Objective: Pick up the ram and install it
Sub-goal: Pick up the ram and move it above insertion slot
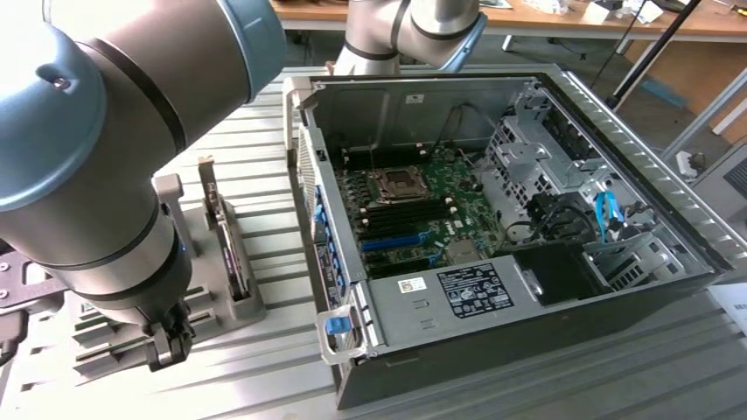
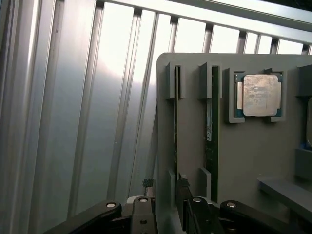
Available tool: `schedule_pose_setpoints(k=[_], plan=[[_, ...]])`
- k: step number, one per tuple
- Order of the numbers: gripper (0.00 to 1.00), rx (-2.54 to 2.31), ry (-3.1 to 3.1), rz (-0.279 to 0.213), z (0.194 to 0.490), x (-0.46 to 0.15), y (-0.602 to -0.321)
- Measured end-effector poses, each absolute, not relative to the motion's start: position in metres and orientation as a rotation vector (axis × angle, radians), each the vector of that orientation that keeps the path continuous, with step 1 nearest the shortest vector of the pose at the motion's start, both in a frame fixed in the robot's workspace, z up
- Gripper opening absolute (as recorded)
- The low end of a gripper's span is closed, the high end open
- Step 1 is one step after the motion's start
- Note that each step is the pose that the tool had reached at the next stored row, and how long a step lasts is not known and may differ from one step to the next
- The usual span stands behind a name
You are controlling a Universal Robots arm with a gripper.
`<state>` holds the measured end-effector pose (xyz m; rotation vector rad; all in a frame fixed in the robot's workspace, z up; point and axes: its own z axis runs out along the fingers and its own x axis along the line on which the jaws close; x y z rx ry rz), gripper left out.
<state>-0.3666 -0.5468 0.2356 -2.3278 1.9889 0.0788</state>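
Note:
Two ram sticks stand on edge in slots of a grey holder [image 2: 243, 161]: a thin green one [image 2: 176, 122] and its twin [image 2: 209, 122] with a pale label. My gripper [image 2: 168, 207] is open above the holder. Its fingers [image 2: 142, 214] hang above and a little to one side of the near end of the first stick without closing on it. In the exterior view the gripper [image 1: 167, 346] hangs low over the grey holder [image 1: 240, 306], at the exterior view's left, beside the open computer case [image 1: 653, 201]. Inside the case lies the green motherboard [image 1: 408, 210] with its dark memory slots.
A CPU chip [image 2: 261, 95] sits in a pocket of the holder next to the ram sticks. A dark expansion card [image 1: 222, 227] stands upright in the holder. The ribbed metal table [image 1: 561, 385] carries everything. The arm's big joints [image 1: 105, 131] loom over the holder.

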Motion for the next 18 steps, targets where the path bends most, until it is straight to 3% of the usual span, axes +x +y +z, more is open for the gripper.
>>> schedule_pose_setpoints(k=[18], plan=[[0.31, -2.328, 1.989, 0.079, 0.224, -0.383, -0.546]])
